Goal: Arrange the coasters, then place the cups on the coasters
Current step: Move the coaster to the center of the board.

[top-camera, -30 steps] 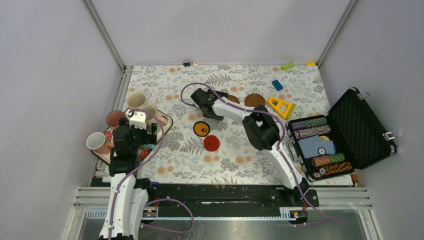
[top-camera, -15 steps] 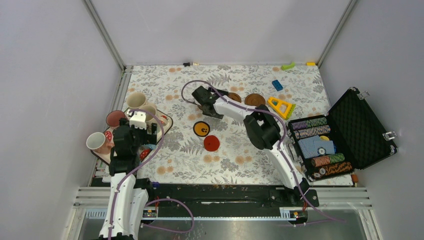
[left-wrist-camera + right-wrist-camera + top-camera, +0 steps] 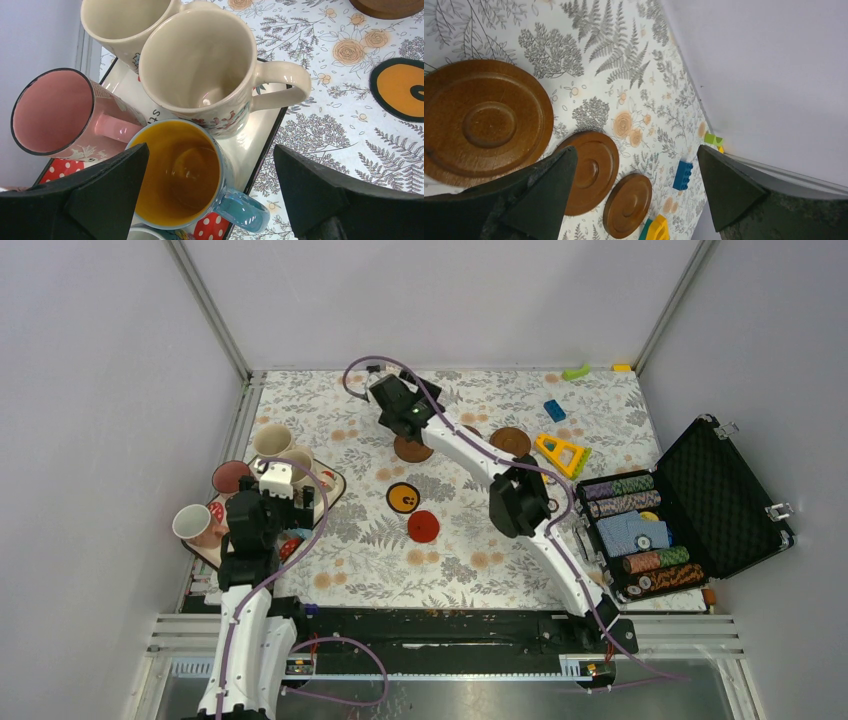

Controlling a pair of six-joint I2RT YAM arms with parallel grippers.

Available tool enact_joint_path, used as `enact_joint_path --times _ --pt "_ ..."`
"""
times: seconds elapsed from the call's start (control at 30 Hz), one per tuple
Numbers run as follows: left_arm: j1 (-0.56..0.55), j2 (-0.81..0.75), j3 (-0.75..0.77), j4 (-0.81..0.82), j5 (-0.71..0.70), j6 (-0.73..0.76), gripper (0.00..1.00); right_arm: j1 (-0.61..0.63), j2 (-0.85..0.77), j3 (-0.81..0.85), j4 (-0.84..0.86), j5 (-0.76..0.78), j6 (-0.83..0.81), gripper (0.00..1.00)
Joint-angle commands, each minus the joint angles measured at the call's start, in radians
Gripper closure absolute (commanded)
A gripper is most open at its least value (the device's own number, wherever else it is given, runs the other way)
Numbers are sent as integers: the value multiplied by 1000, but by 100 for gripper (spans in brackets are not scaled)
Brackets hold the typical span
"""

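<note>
Three dark brown coasters (image 3: 486, 122) (image 3: 591, 170) (image 3: 629, 205) lie in a row on the flowered cloth, below my open right gripper (image 3: 636, 150), which hangs above them near the far edge (image 3: 390, 398). An orange coaster with a black rim (image 3: 403, 497) and a red coaster (image 3: 422, 526) lie mid-table. Cups stand on the tray (image 3: 270, 145) at the left: two cream ones (image 3: 200, 65) (image 3: 125, 20), a pink one (image 3: 52, 112) and a blue one with a yellow inside (image 3: 180, 172). My left gripper (image 3: 210, 150) hovers open over the blue cup, touching nothing. A pink cup with a white inside (image 3: 192, 523) sits at the tray's left.
An open black case (image 3: 735, 490) with rows of poker chips stands at the right. A yellow triangle (image 3: 562, 453), a blue brick (image 3: 554, 410) and a green piece (image 3: 576, 371) lie near the far right. Walls close in on three sides.
My right gripper has pulled up and toward the far edge, uncovering a brown coaster that lies where it was. The left arm has not moved.
</note>
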Motion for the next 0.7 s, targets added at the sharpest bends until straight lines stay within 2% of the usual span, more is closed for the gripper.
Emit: enact_joint_path --times 0.0,0.23,0.67 --pt "5 14 3 31 22 13 1 1 103 -4 58 110 -56 2" --pt "5 21 4 31 20 14 1 1 149 -3 55 92 -60 2" --pt "4 18 4 31 19 15 1 10 177 63 -62 -3 29 2"
